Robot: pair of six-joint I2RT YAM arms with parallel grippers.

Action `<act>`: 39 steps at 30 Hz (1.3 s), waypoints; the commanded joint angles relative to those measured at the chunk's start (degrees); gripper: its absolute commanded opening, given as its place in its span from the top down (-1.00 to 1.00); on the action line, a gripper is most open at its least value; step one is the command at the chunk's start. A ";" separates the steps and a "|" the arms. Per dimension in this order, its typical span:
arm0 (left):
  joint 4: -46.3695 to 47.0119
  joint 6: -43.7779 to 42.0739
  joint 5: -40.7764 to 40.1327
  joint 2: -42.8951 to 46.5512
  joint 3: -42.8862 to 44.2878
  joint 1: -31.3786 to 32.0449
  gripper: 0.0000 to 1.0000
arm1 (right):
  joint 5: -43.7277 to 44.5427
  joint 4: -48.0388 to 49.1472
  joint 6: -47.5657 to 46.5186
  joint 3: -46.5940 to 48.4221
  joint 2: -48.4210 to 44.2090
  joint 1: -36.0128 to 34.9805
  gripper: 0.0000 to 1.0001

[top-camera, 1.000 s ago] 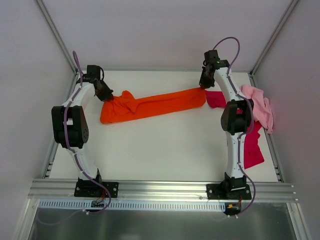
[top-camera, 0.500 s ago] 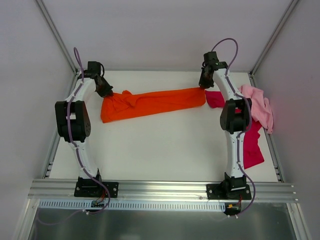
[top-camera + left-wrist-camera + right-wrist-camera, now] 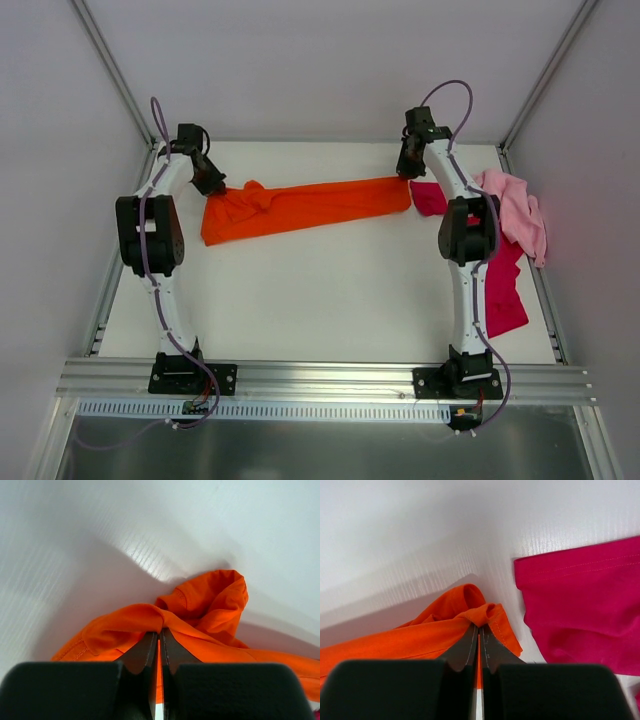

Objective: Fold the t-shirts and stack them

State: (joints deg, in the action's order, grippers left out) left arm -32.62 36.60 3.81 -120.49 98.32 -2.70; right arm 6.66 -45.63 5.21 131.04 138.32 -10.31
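Progress: early, by my reckoning; nothing on the table (image 3: 320,310) looks folded, and no stack exists yet.
Orange t-shirt (image 3: 300,208): pulled out into a long band across the far part of the table, bunched and wrinkled at its left end, smoother toward its right end.
Left gripper (image 3: 213,186): at the orange t-shirt's left end, pinched tight on a fold of its cloth (the wrist view shows orange fabric squeezed right between the fingertips).
Right gripper (image 3: 404,172): at the orange t-shirt's right end, clamped on a corner of the hem.
Magenta t-shirt (image 3: 505,290): just off the orange t-shirt's right end, lying loose and unfolded, nobody holding it.
Pink t-shirt (image 3: 520,215): further right of the orange t-shirt, beyond the magenta one, in a crumpled heap that overlaps it.
Step in hand: looks to me like stretching the orange t-shirt between the two arms so it can be laid flat.
Left to do: flatten and fold the orange t-shirt, do the same for the other two, then pile all three; nearly the whole job, I'd say.
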 commanded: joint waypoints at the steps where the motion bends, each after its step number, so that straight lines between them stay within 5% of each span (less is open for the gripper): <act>1: -1.30 -1.27 -2.14 -1.68 3.80 -0.90 1.00 | 1.78 1.16 -0.64 1.93 0.63 0.90 0.98; 2: -1.83 -1.53 -1.80 -2.29 4.50 -0.90 0.46 | 1.26 0.37 -0.90 2.46 0.81 0.99 0.80; 3: -1.66 -1.53 -1.79 -2.21 4.51 -0.90 0.05 | 1.17 0.19 -1.17 2.72 0.81 0.99 0.53; 4: -1.39 -1.53 -1.53 -1.77 4.16 -0.90 -0.27 | 1.51 0.19 -2.04 2.12 0.03 0.90 0.03; 5: 0.00 -1.44 -1.44 -0.20 3.03 -0.90 -0.64 | 1.52 0.97 -2.57 1.59 -0.50 0.99 -0.13; 6: 1.23 -1.53 -0.31 0.86 2.14 -0.90 -0.73 | 1.52 1.50 -3.45 0.28 -1.99 0.90 -0.57; 8: 2.91 -1.53 0.23 3.92 1.78 -0.82 -0.84 | 1.96 1.86 -3.89 0.09 -3.14 0.99 -0.81; 14: 7.73 1.72 2.51 14.30 -3.56 -0.64 -0.85 | -1.11 2.21 -4.34 -1.05 -8.23 0.90 -0.89; 19: 10.82 2.25 8.64 21.60 -9.10 2.34 -0.83 | -12.62 3.26 -4.69 -5.88 -12.81 0.64 -0.88; 32: 11.35 -0.56 14.82 13.97 -11.84 13.94 -0.70 | -26.33 -1.31 -3.55 -1.85 -6.93 -2.88 -0.85; 39: 11.00 -0.04 13.94 14.14 -15.61 15.00 -0.68 | -23.53 -3.06 -3.28 5.87 -2.80 -4.37 -0.84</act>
State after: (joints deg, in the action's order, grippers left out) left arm -22.00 36.71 16.67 -107.53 83.57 11.66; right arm -16.56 -46.74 1.45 131.15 134.02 -14.50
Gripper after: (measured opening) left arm 0.841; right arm 0.925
